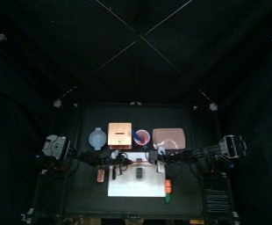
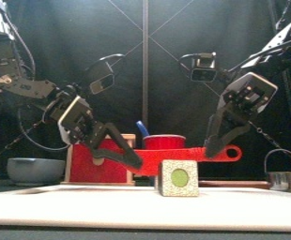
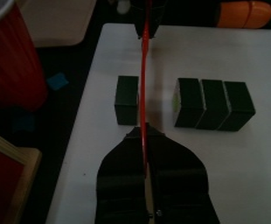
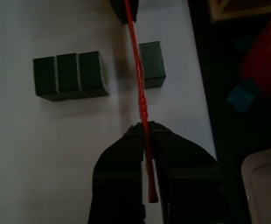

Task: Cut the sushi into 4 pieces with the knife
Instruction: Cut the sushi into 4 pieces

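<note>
Two black jointed arms — left claw (image 3: 146,138), right claw (image 4: 144,131), both black — with looped cables.

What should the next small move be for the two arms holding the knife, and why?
Probably lift the red knife slightly and shift it sideways to the nearest seam of the three joined blocks. Both the left gripper and right gripper clamp it, and it sits in the gap beside the single block already split off, so two cuts seem to remain.
</note>
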You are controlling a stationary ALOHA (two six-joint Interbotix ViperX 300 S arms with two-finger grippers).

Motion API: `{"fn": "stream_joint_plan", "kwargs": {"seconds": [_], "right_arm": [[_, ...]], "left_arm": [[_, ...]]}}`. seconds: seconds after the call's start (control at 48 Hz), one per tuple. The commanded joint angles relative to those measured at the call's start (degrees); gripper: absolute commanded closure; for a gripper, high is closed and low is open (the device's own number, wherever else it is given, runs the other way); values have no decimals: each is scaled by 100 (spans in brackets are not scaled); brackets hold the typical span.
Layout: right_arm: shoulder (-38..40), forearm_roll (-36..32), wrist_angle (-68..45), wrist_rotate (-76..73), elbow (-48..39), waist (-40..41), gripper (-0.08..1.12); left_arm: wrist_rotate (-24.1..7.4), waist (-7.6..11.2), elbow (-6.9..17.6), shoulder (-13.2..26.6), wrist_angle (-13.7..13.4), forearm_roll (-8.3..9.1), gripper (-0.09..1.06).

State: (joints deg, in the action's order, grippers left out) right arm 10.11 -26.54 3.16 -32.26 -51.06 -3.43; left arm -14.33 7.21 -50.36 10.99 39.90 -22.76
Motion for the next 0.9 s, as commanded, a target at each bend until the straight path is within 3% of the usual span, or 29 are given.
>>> {"fn": "stream_joint_plan", "kwargs": {"seconds": [0.021,0.146,0.25,0.562,0.896], "right_arm": [[325,26,-35,-44,97,-229,95],[378,53,-35,-62,105,-413,95],[334,132,-35,-62,88,-519,95],[18,176,-44,-62,79,-527,95],[-97,176,-35,-62,132,-536,95]], "left_arm": [[-53,123,62,-229,35,62,91],[-79,290,97,-237,35,308,91],[-70,325,105,-176,35,431,91],[-44,325,114,0,35,422,91],[-35,325,176,53,-202,422,91]]}}
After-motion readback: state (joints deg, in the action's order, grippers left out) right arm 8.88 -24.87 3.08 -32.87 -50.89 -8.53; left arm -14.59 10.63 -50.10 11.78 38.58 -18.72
